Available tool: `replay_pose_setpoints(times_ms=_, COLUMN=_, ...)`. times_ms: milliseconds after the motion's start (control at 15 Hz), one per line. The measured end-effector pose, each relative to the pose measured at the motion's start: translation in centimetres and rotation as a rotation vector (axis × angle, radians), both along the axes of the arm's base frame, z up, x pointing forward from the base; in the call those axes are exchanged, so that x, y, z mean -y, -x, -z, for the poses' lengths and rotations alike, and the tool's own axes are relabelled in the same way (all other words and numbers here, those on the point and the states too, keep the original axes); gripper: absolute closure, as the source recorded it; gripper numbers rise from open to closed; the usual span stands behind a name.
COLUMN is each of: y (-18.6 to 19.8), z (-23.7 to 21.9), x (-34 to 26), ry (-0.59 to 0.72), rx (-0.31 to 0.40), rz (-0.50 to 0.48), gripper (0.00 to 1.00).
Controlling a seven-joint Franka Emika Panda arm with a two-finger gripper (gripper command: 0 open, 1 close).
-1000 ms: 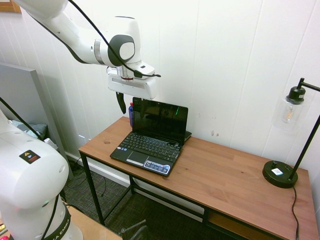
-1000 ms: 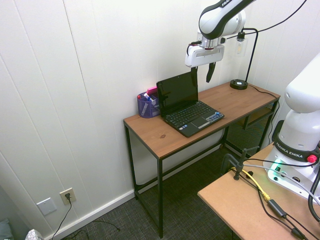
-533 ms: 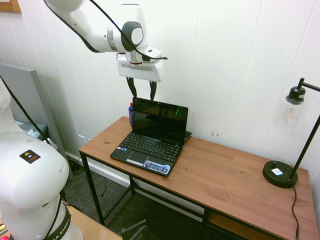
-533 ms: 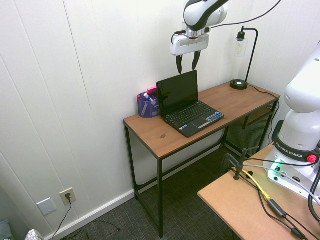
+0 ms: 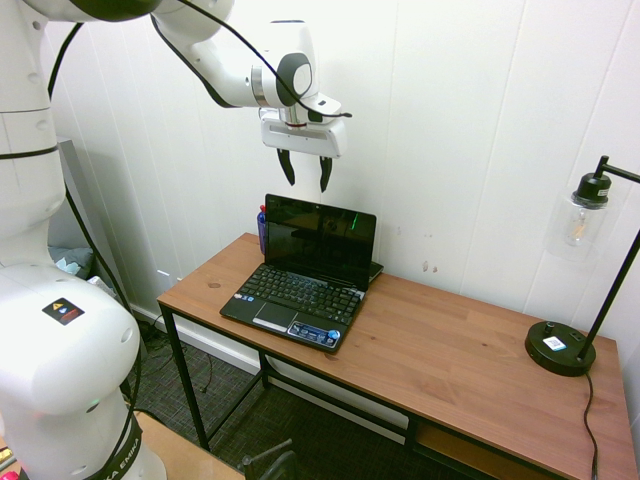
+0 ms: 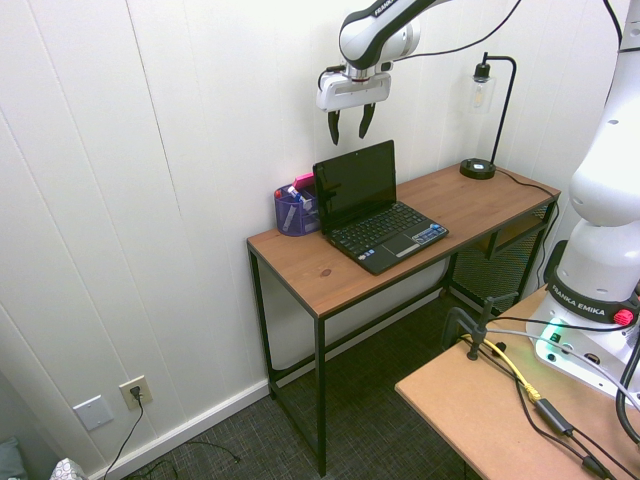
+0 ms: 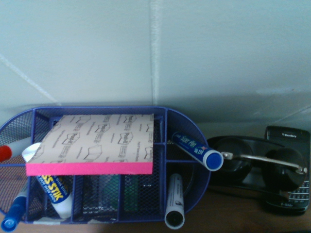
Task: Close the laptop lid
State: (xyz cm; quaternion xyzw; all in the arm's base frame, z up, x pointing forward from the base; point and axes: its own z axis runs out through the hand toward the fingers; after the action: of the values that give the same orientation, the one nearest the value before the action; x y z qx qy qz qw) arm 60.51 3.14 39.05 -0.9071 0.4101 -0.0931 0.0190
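Note:
A small black netbook stands open on the wooden desk [image 5: 450, 350], keyboard toward the front. Its laptop lid [image 5: 320, 241] [image 6: 353, 185] is upright with the glossy dark screen facing the room. My gripper [image 5: 304, 182] [image 6: 348, 131] hangs open above the lid's top edge, close to the white wall, with a clear gap below it and nothing between the fingers. The wrist view shows no part of the laptop.
A blue mesh organizer [image 7: 102, 170] [image 6: 292, 210] with a pink sticky-note pad, markers and a glue stick stands behind the laptop at the wall. Sunglasses [image 7: 257, 162] and a black phone [image 7: 290, 162] lie beside it. A black desk lamp [image 5: 580, 290] stands at the desk's far end.
The gripper has risen and shifted toward the wall, from in front of the lid to a spot above its top edge. The laptop has not moved.

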Motion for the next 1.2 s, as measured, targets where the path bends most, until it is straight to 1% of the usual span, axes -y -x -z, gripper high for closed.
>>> replay_pose_setpoints(times_ms=333, y=-2.2, z=1.2, x=1.0, ry=0.0, rx=-0.003, rz=0.021, gripper=1.0)
replay_pose_setpoints(times_ms=533, y=-2.6, z=2.4, x=1.7, ry=0.002, rx=-0.018, rz=0.033, gripper=1.0)
replay_pose_setpoints(times_ms=1000, y=-3.2, z=3.3, x=1.7, ry=0.003, rx=-0.032, rz=0.035, gripper=1.0)
replay_pose_setpoints(times_ms=1200, y=-3.1, z=3.5, x=1.5, ry=0.005, rx=-0.05, rz=0.033, gripper=1.0)
